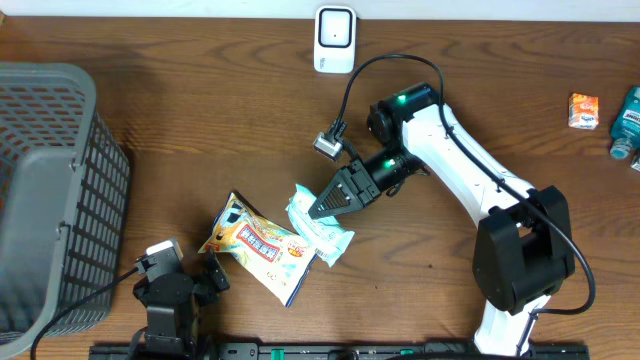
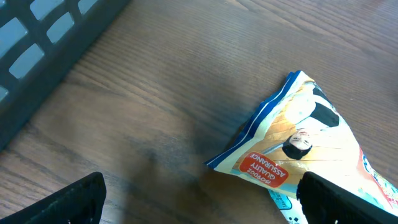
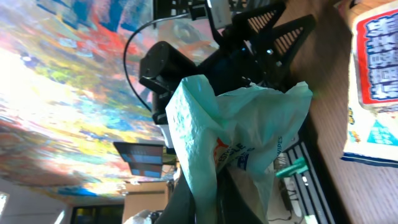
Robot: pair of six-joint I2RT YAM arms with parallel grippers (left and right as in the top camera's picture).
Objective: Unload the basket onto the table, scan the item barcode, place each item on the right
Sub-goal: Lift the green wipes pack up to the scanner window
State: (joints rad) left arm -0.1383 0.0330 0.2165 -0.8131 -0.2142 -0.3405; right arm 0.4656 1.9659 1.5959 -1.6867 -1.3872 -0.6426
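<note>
Fingers of the right gripper (image 1: pixel 316 210) clamp the teal wipes packet (image 1: pixel 328 238); scanner (image 1: pixel 334 40) lies well apart, opposite the way they point. Left gripper (image 2: pixel 202 190), fingers spread, sits farther off.

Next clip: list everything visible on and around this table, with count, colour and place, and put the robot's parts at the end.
slatted plastic basket: one, grey, table's left edge
boxy white scanner-like device: one, white, top centre
crinkly snack bag: one, yellow and orange, lying flat at centre front
soft wipes packet: one, pale green, right of the snack bag
small carton: one, orange, far right
bottle: one, teal, right edge, partly cut off
wooden table: one, brown, under everything
left gripper: one, black, open, front left near the snack bag
right gripper: one, black, shut on the wipes packet
</note>
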